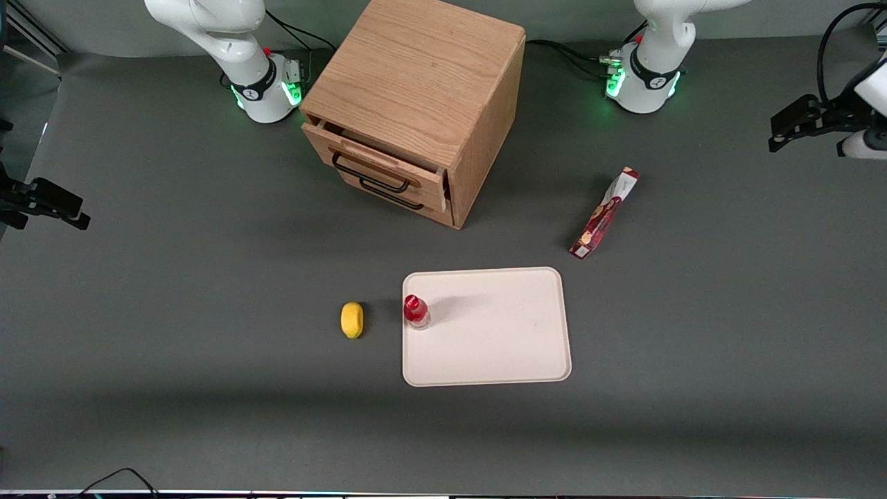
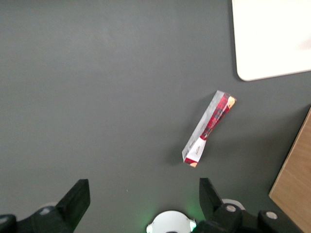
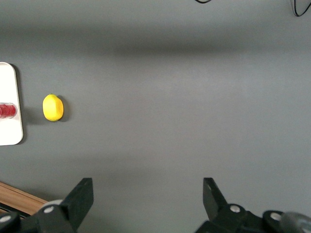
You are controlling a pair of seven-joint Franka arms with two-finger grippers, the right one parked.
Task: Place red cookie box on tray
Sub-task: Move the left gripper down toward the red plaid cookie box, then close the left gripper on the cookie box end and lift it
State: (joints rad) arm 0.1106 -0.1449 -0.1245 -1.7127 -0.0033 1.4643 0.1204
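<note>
We recorded the task at its outset: nothing of the placing had been done. The red cookie box (image 1: 604, 213) lay on its narrow side on the table, well apart from the tray (image 1: 499, 346) and farther from the front camera than the tray, toward the working arm's end. Its white end pointed away from the front camera and its cookie-printed end toward the tray's nearest corner.

The left gripper (image 1: 804, 125) hung high above the table at the working arm's end, clear of the box and touching nothing. In the left wrist view we saw its two fingers (image 2: 75, 199) spread wide with table and part of a white arm base between them, and the box (image 2: 208, 128) lay well ahead of them. We judged that the approach, the grasp, the carry and the release all remained.

The tray was not bare: a small red-capped bottle (image 1: 416, 311) stood upright on it at the edge toward the parked arm, leaving most of its floor free for the box. A yellow lemon-like object (image 1: 352, 320) lay on the table just beside that edge.

The surface was a dark grey matte table (image 1: 173, 277). A wooden drawer cabinet (image 1: 416, 104) stood between the two arm bases, its upper drawer slightly open.
</note>
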